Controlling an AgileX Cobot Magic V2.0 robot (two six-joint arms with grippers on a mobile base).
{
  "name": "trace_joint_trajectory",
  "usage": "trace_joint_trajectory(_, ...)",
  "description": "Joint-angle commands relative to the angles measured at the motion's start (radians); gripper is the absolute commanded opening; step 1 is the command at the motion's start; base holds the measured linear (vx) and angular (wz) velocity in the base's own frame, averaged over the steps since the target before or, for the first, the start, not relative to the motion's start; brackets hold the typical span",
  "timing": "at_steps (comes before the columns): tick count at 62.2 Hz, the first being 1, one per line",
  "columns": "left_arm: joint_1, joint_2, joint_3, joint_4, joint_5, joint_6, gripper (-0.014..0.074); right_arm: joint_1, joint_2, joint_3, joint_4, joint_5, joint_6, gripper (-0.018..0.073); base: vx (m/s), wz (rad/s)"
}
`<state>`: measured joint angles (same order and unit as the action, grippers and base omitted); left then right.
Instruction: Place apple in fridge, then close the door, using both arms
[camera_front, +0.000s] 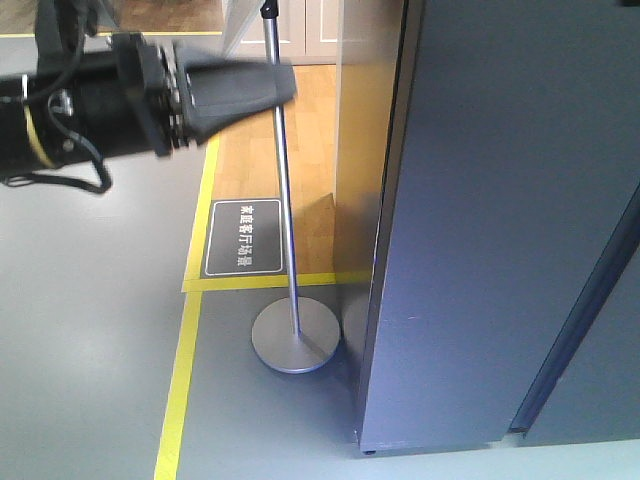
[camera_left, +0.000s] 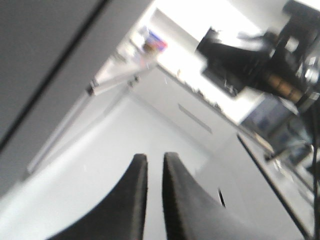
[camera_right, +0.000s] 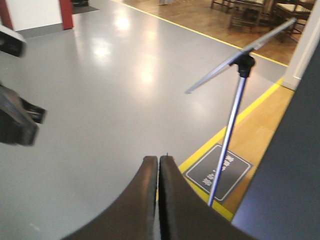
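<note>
Door (camera_front: 500, 200) at 3 o'clock, cropped. Left gripper (camera_left: 155, 165) fingers slightly apart; view blurred. Right gripper (camera_right: 158, 167) fingers together. Apple hidden.

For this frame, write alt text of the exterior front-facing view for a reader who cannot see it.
A black robot arm with a wedge-shaped gripper reaches in from the upper left toward a tall dark grey fridge on the right. Between them stands a metal pole stand on grey floor with yellow tape lines.

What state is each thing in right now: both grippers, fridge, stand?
left black wedge gripper: barely open, empty.
right black wedge gripper: shut, empty.
tall dark grey fridge: no white interior showing; cannot tell if fully shut.
silver pole stand on round base: upright.
</note>
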<state>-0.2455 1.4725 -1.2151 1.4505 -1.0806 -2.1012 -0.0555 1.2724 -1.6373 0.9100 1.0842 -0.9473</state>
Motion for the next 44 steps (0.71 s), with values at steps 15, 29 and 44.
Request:
trace_joint_trajectory(15,-0.007,-0.167,-0.016,0.182,-0.204,-0.052,-0.0008,-0.003,-0.320,0.318,0.038,-0.076,-0.023,-0.0006,0.00,0.00)
trace_joint_trajectory(29,-0.007,-0.423,0.244,0.294,-0.067,-0.052,-0.0008,-0.003,-0.672,0.741,0.017,-0.160,-0.031,-0.0006,0.00,0.00)
trace_joint_trajectory(44,-0.007,-0.712,0.758,0.302,0.329,-0.052,-0.0008,-0.003,-0.972,1.080,0.007,-0.205,-0.019,-0.0006,0.00,0.00)
